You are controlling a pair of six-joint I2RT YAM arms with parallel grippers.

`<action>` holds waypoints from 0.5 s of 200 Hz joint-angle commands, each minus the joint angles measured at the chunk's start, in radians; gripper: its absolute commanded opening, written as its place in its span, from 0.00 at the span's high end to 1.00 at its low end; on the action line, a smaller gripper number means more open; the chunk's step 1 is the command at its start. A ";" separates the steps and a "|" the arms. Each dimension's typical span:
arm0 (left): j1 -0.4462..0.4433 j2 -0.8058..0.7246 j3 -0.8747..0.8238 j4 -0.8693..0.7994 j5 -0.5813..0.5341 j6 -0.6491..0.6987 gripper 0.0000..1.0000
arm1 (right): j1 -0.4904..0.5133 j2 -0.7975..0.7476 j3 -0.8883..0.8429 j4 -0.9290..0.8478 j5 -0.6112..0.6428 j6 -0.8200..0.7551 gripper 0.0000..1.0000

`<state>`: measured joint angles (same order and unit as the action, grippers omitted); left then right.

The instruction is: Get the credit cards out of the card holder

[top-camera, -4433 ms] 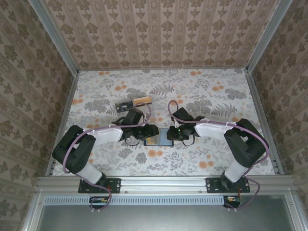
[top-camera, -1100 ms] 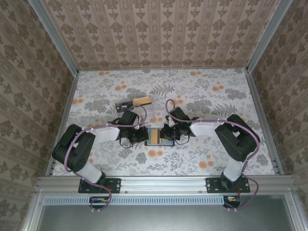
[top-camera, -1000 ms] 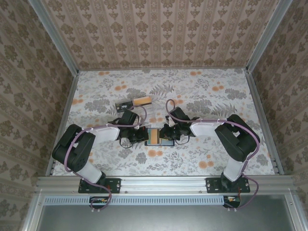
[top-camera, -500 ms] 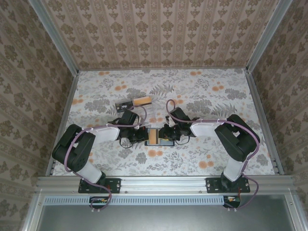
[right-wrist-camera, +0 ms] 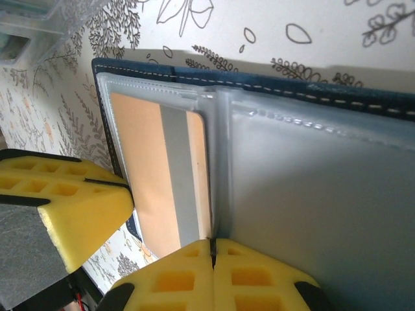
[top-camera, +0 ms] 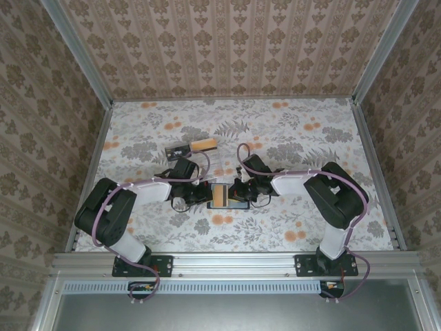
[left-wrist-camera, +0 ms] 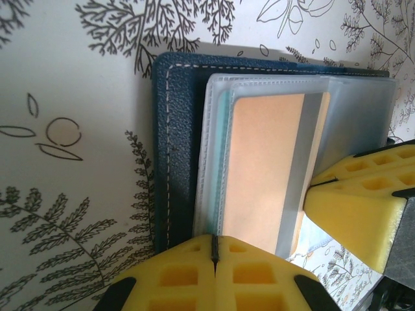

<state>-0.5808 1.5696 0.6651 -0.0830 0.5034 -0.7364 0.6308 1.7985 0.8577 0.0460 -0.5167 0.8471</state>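
**Top external view.** The card holder (top-camera: 229,204) is seen lying open and flat on the worktop (top-camera: 310,138), about midway across its width and nearer the near edge than the far one. The left gripper (top-camera: 202,196) is set at the holder's left edge. The right gripper (top-camera: 240,192) is set over its right half. A tan-orange card (top-camera: 220,195) is visible between them. Toward the far-left corner, well apart from the holder, a black card (top-camera: 178,149) and a second tan-orange card (top-camera: 204,144) lie side by side. The state of the jaws cannot be made out from above.

**Wrist views.** The holder's navy cover, pale stitching and clear sleeves (left-wrist-camera: 363,123) are resolved in the left wrist view. The tan-orange card is seen inside a sleeve, with a grey stripe along one long side. The left jaws are pressed together, pad to pad, over the holder's edge. In the right wrist view the right jaws are likewise pressed together, at the fold beside the card. Whether a sleeve leaf is nipped in either seam cannot be told. A clear plastic tray (right-wrist-camera: 39,16) is noted near the holder's corner.

**Edges and room.** Little more than the card's width lies between the two grippers. Wide floral worktop lies open toward the far and right edges.
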 commanded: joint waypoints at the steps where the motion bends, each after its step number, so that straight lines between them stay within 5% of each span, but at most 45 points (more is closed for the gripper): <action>1: -0.002 0.009 0.002 -0.047 -0.018 0.014 1.00 | -0.003 0.003 0.017 -0.018 -0.009 -0.002 1.00; 100: 0.012 -0.002 -0.006 -0.063 -0.023 0.022 1.00 | -0.054 -0.070 -0.037 -0.060 -0.007 -0.039 1.00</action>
<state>-0.5755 1.5696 0.6651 -0.0856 0.5007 -0.7364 0.5774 1.7531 0.8288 0.0132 -0.5095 0.8330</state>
